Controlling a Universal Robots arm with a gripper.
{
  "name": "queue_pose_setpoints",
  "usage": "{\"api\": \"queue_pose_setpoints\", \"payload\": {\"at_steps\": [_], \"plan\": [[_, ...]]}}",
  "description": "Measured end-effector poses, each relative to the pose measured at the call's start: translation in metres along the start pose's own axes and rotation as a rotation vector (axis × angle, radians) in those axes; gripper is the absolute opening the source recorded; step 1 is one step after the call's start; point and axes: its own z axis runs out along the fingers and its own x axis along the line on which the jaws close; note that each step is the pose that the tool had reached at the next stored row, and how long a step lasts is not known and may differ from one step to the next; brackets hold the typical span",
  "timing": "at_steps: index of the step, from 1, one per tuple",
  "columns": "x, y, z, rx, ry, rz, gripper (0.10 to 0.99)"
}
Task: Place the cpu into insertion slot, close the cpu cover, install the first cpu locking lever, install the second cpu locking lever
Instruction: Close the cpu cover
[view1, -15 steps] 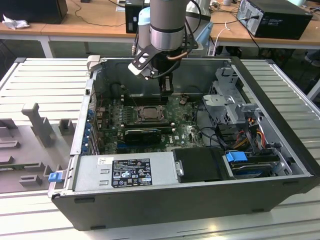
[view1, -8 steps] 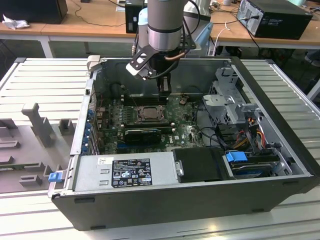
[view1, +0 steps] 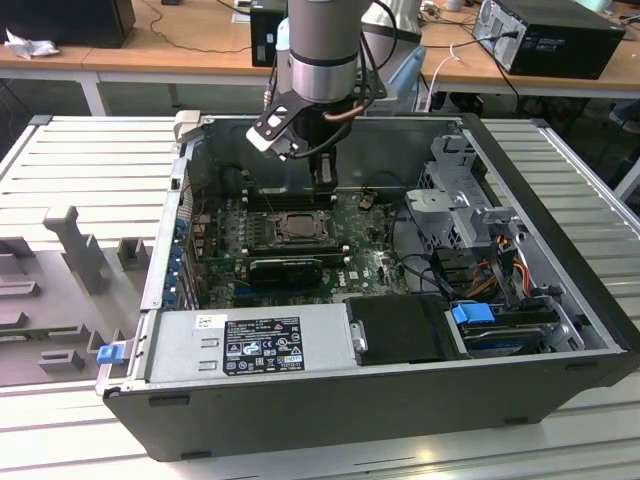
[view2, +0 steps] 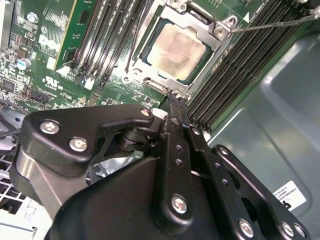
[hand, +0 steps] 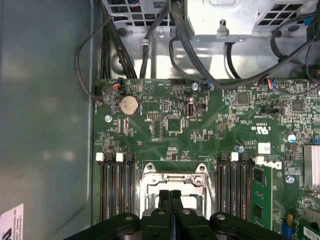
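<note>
In the second wrist view the pale silver-beige cpu (view2: 175, 49) lies flat in the insertion slot (view2: 150, 82), and the silvery cpu cover (view2: 216, 44) is folded down around it. A thin metal locking lever (view2: 272, 24) stands out from the slot's corner over the memory slots. My gripper (view2: 175, 99) is shut with nothing between its fingers, its tip right at the slot's edge. In the first wrist view the gripper (hand: 170, 196) hangs over the slot's metal frame (hand: 172, 169). In the exterior view the gripper (view1: 322, 186) is just behind the slot (view1: 297, 228).
Long black memory slots (hand: 114, 185) flank the socket on both sides. A memory module stands in front of it, with the power supply (view1: 250, 345) nearer still. The drive cage (view1: 462, 205) and cables (view1: 505, 265) stand at the exterior view's right. Case walls (view1: 170, 215) surround everything.
</note>
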Motion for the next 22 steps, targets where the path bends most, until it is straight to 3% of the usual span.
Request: {"api": "queue_pose_setpoints", "payload": {"at_steps": [2,5,14,17,22], "plan": [[0.0000,-0.0062,0.0000,0.000,0.0032,-0.001,0.106],[-0.0002,-0.0097,0.0027,0.001,0.0042,-0.007,0.106],[-0.0026,-0.0135,0.0122,0.026,0.0065,-0.044,0.106],[-0.0028,-0.0138,0.0132,0.028,0.0076,-0.072,0.106],[-0.0028,-0.0167,0.0132,0.028,0.0079,-0.074,0.106]]}}
